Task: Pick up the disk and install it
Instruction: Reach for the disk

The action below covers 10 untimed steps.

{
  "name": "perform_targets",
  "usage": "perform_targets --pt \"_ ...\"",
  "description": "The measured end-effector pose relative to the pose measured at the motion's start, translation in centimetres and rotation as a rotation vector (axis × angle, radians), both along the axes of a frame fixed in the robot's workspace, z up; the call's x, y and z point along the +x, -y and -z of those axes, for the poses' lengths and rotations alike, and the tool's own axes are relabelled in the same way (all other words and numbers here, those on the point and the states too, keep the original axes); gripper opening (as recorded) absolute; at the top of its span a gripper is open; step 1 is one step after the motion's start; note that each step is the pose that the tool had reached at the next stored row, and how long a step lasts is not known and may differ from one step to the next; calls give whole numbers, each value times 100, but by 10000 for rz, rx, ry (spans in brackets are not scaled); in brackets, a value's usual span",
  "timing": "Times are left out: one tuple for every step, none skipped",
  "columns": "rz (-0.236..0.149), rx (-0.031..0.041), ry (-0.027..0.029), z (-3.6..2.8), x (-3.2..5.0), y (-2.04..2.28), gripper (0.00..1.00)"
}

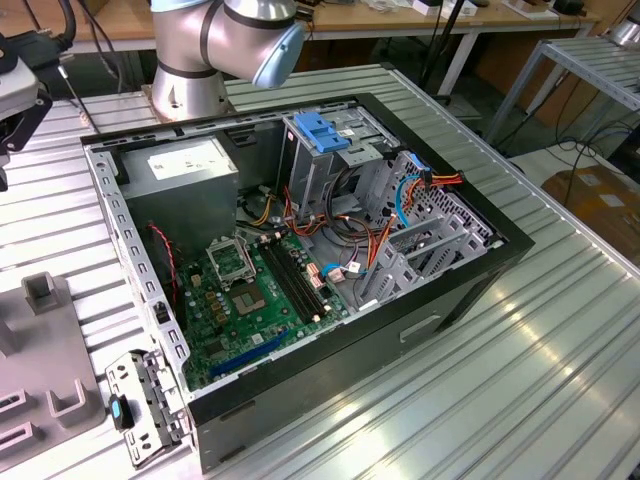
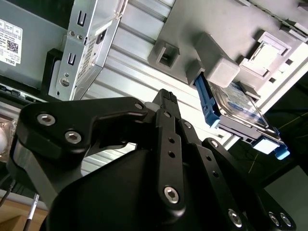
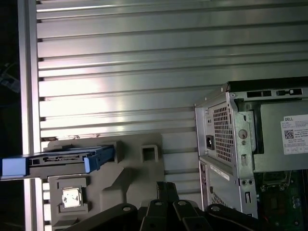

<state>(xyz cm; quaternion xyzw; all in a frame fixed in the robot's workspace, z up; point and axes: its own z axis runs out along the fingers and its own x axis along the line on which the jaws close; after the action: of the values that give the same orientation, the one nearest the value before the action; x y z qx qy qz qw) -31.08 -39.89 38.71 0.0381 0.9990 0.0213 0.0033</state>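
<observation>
Ribbed aluminium makes up the counter (image 1: 520, 380). On it the opened computer case (image 1: 455, 300) lies on its side, filling the middle of the exterior view with its green motherboard (image 1: 250, 300) exposed. The metal drive cage (image 1: 330, 175), topped by a lighter-blue latch (image 1: 322, 130), stands in the upper middle of that frame. From what I can make out, I judge it is waiting for its drive.

The disk (image 3: 62, 161) is outside the case. It stands on edge in a slot of the grey moulded holder (image 3: 137, 161), which rests on the counter near the case's rear panel. In both wrist views I can follow the bright blue carrier rail running along the grey metal body, and in the second wrist view a pale block of the holder props one end of it.

My hand (image 2: 166, 101) hovers over the counter in the stretch between the case and the holder. It points almost straight down and is apart from the disk, with bare counter between the two. The hand is shut, though the black linkage overlaps itself in both wrist views.

I would put the task at its very beginning. The disk has not been grasped or lifted and nothing has gone into the case, so both the pick-up and the fitting into the cage are left to do.
</observation>
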Motion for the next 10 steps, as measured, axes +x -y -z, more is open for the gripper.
perform_targets --pt "0 0 -2 0 -8 0 11" --pt "0 0 -3 1 -15 0 11" --pt "0 0 -6 1 -24 0 11" --pt "0 0 -7 1 -32 0 11" --pt "0 0 -10 1 -45 0 11" --pt "0 0 -12 2 -56 0 11" --pt "0 -1 -14 2 -64 0 11" --pt "0 0 -17 2 -76 0 11" --pt "0 0 -18 3 -85 0 11" --pt "0 -1 -20 3 -92 0 11"
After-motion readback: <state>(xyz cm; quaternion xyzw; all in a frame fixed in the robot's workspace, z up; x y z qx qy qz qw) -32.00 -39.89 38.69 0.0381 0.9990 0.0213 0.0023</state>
